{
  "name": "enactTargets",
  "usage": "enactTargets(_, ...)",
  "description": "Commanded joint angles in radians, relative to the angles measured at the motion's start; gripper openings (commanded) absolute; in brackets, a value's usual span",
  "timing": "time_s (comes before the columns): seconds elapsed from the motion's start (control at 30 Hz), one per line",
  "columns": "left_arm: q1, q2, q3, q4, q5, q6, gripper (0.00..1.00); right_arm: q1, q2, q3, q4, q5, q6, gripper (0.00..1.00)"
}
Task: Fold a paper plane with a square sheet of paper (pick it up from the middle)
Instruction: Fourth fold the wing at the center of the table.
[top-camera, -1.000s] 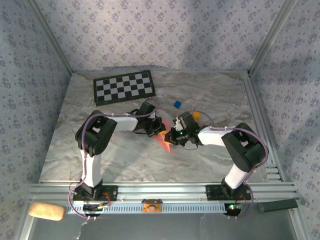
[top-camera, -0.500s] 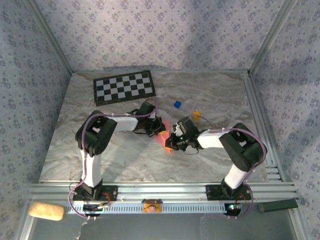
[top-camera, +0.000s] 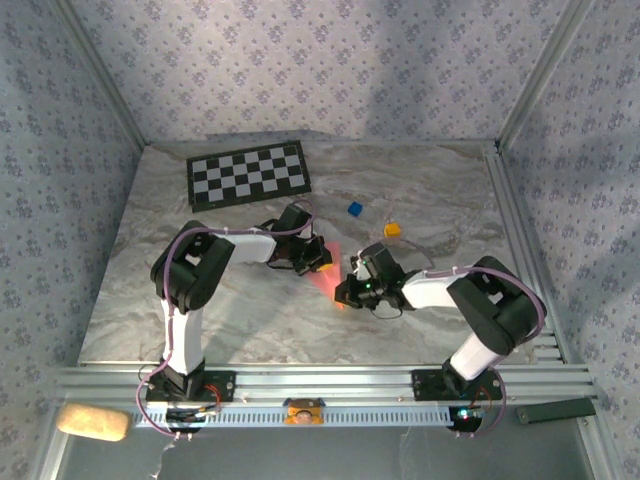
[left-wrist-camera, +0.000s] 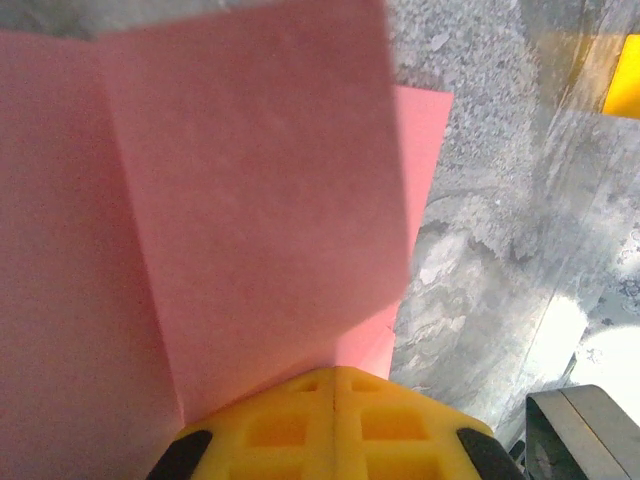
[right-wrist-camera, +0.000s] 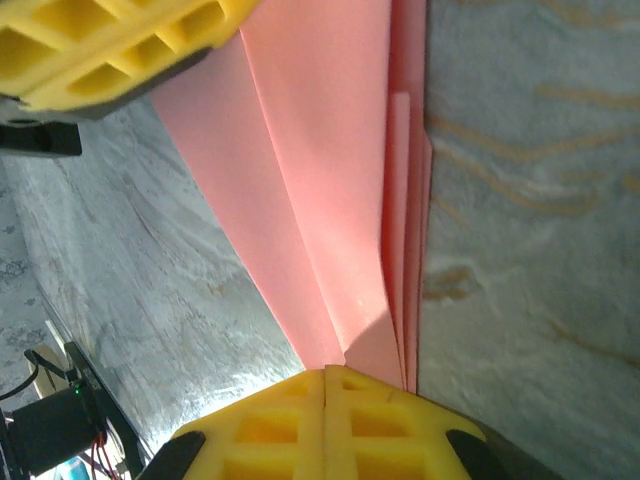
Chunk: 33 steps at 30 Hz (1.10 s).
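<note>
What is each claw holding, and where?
The left claw and right claw are shut at opposite ends of the folded pink paper; pinching or just pressing cannot be told.

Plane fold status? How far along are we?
Done: the paper is already folded, with a long crease and several stacked layers along one edge. In hand: the left gripper and right gripper are both shut on it, at opposite ends. Left: hard to tell if the dart shape is final; probably last folds, then release.
</note>
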Motion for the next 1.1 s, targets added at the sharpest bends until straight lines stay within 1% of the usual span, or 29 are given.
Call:
enactTargets(0.0, 0.009, 0.004, -0.026, -0.030, -0.067, -0.008, 0.00, 0.023, -0.022, -0.061, -0.108, -0.004, 0.018, 0.01)
enactTargets(0.3, 0.008, -0.001, -0.039, -0.020, -0.069, -0.015, 0.00, 0.030, -0.075, -0.120, -0.133, 0.002, 0.024, 0.01)
enactTargets(0.4, 0.007, -0.004, -0.044, -0.016, -0.069, -0.020, 0.00, 0.033, -0.107, -0.103, -0.159, -0.006, 0.022, 0.01)
enactTargets(0.5, 0.007, -0.018, -0.069, 0.020, -0.063, -0.051, 0.00, 0.030, -0.176, -0.067, -0.201, 0.011, 0.018, 0.01)
enactTargets(0.57, 0.005, -0.027, -0.081, 0.021, -0.077, -0.060, 0.00, 0.014, -0.223, -0.044, -0.225, 0.036, 0.018, 0.01)
enactTargets(0.63, 0.003, -0.034, -0.087, 0.022, -0.084, -0.062, 0.00, -0.010, -0.246, -0.019, -0.222, 0.035, 0.011, 0.01)
enactTargets(0.7, 0.003, -0.043, -0.095, 0.027, -0.093, -0.069, 0.00, -0.033, -0.238, 0.015, -0.232, 0.029, 0.002, 0.01)
enactTargets(0.8, -0.001, -0.051, -0.102, 0.033, -0.098, -0.074, 0.00, -0.054, -0.186, 0.069, -0.230, 0.019, -0.002, 0.01)
enactTargets(0.93, -0.003, -0.058, -0.103, 0.035, -0.098, -0.076, 0.00, -0.053, -0.103, 0.122, -0.174, 0.013, 0.021, 0.01)
enactTargets(1.07, -0.006, -0.053, -0.103, 0.041, -0.095, -0.078, 0.00, -0.052, -0.021, 0.176, -0.160, 0.009, 0.028, 0.01)
